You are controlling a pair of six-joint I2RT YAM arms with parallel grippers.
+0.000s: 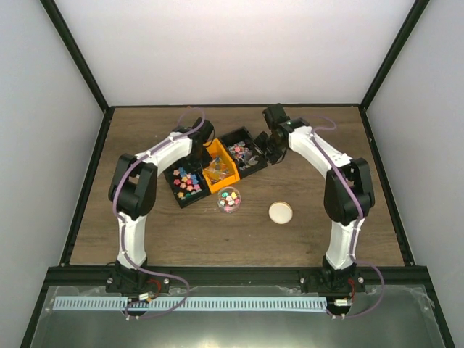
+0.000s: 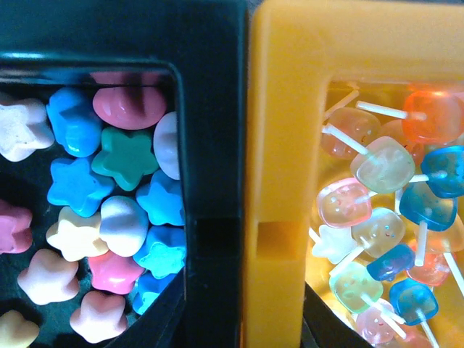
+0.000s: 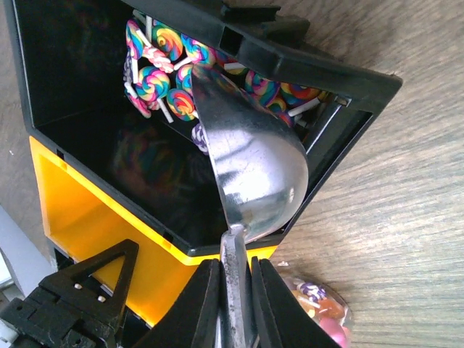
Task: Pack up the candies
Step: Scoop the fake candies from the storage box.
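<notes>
The right fingers (image 3: 204, 304) pinch the scoop (image 3: 254, 167) by its handle so its bowl reaches candies (image 3: 148, 80) in the right bin (image 3: 65, 80). The left fingers, over the left bin (image 2: 210, 109), are slightly spread.

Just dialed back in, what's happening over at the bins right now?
The right arm's jaws clamp the handle of a metal scoop, its bowl inside the right black bin by the swirl lollipops. The left arm hangs low over the left black bin of star-shaped candies, beside the orange bin; its jaws are slightly open. The clear jar stands open with some candies inside, its cream lid lying apart on the table.
</notes>
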